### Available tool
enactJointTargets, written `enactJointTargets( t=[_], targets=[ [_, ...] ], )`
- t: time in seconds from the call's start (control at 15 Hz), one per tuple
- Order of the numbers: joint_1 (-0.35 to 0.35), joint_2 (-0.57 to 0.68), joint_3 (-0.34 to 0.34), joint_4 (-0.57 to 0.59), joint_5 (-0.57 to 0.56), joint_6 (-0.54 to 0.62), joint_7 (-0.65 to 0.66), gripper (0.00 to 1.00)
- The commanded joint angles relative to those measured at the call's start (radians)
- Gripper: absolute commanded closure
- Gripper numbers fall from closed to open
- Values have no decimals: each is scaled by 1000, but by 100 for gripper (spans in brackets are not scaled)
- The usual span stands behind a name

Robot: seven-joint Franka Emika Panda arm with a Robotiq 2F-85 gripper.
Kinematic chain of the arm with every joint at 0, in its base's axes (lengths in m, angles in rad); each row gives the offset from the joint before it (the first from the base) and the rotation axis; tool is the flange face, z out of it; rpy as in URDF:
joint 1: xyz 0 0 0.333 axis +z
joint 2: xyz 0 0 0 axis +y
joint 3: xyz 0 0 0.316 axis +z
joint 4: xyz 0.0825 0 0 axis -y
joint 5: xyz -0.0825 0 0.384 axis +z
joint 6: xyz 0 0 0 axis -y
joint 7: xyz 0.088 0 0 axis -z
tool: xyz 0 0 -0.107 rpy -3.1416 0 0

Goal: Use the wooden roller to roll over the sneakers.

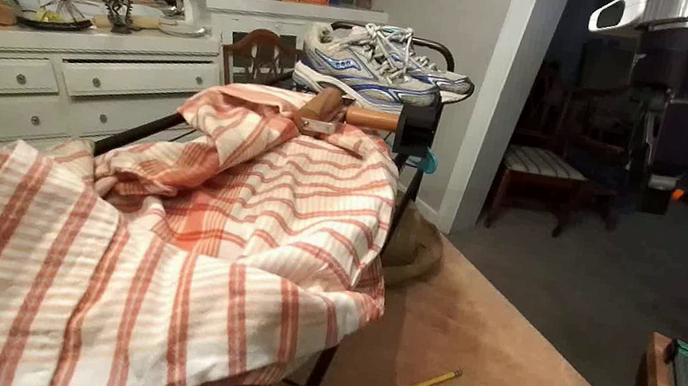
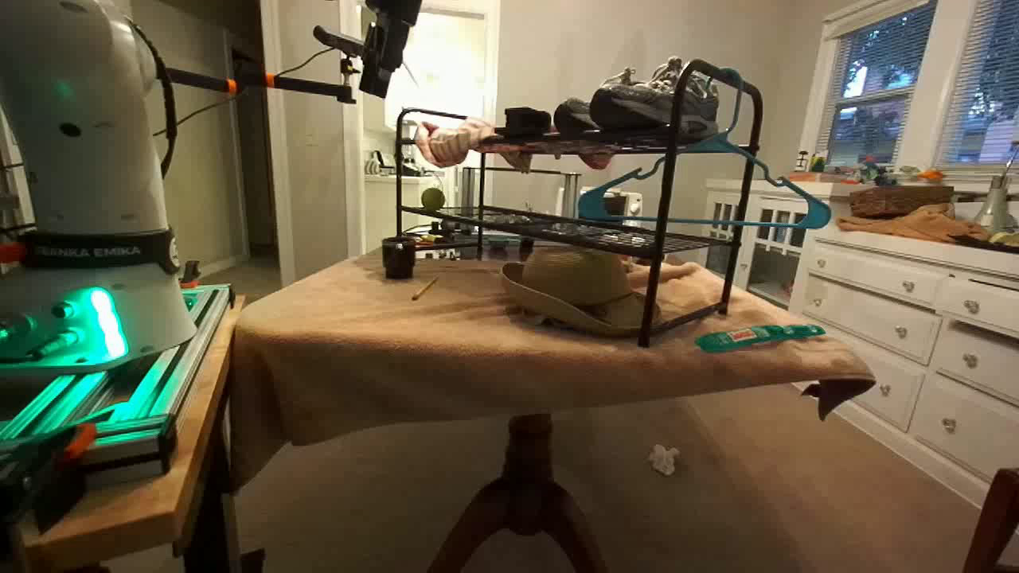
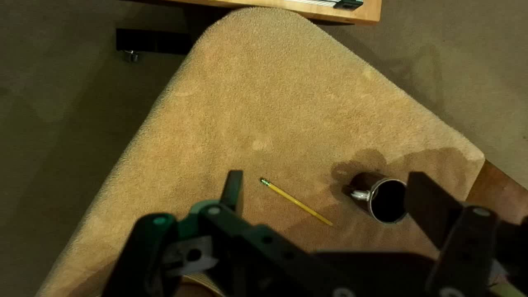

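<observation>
In the wrist view I have my gripper (image 3: pixel 325 189) spread wide, with a pencil (image 3: pixel 296 201) at five o'clock and a mug (image 3: pixel 378 195) at four. In an exterior view I see the wooden roller (image 1: pixel 357 115) on the striped cloth (image 1: pixel 286 197), near the sneakers (image 1: pixel 371 76), at their six o'clock.

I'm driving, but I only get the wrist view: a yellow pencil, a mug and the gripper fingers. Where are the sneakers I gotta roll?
Observer: The sneakers are up on top of the black rack; both exterior views show them there.
Operator: Ooh, and what do I roll with?
Observer: The wooden roller: in an exterior view it seems to rest on the striped cloth, close to the sneakers.
</observation>
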Motion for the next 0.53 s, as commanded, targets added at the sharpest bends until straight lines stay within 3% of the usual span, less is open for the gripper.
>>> enactJointTargets(
  t=[0.0,0.4,0.47],
  targets=[
    [-13,1,10,2,5,-3,-6,0],
    [-13,1,10,2,5,-3,-6,0],
    [-18,1,12,-6,2,42,-5,0]
  ],
)
